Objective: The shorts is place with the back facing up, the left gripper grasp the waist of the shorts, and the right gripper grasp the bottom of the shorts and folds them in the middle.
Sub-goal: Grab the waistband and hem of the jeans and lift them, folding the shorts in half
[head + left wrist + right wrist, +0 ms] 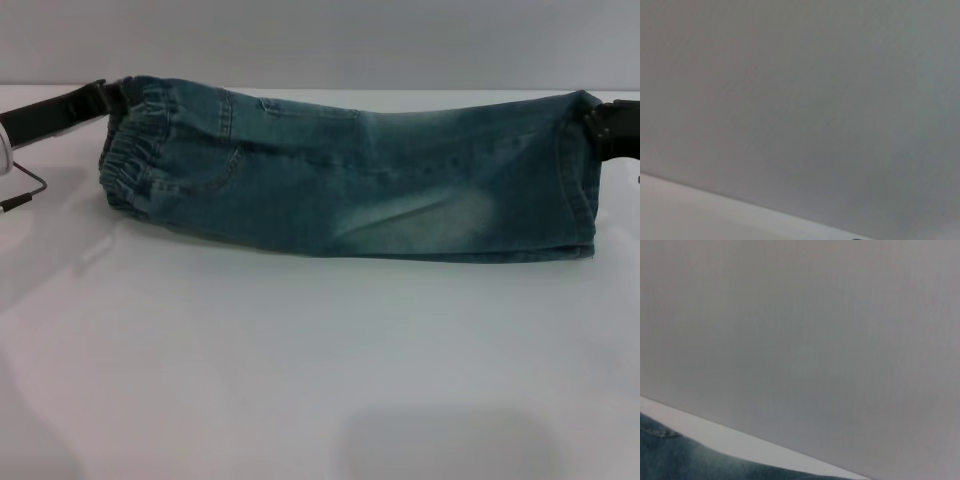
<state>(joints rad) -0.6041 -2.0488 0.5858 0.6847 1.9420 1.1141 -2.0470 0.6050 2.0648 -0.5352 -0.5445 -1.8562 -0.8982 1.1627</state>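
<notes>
The shorts (pixel 360 180) stretch across the far half of the white table (pixel 320 370), folded lengthwise into a long band. The ruffled waist of the shorts (pixel 135 150) is at the left and the bottom of the shorts (pixel 578 180) at the right. My left gripper (pixel 115 95) comes in from the left and is opening at the far corner of the waistband. At the far corner of the hem, my right gripper (pixel 598 128) is shut on the cloth. In the right wrist view a strip of the shorts (pixel 670 457) shows; the left wrist view shows no cloth.
A thin cable loop (pixel 28 190) hangs beside the left arm at the table's left edge. A pale grey wall (pixel 320 40) rises right behind the shorts. Bare table surface lies in front of the shorts.
</notes>
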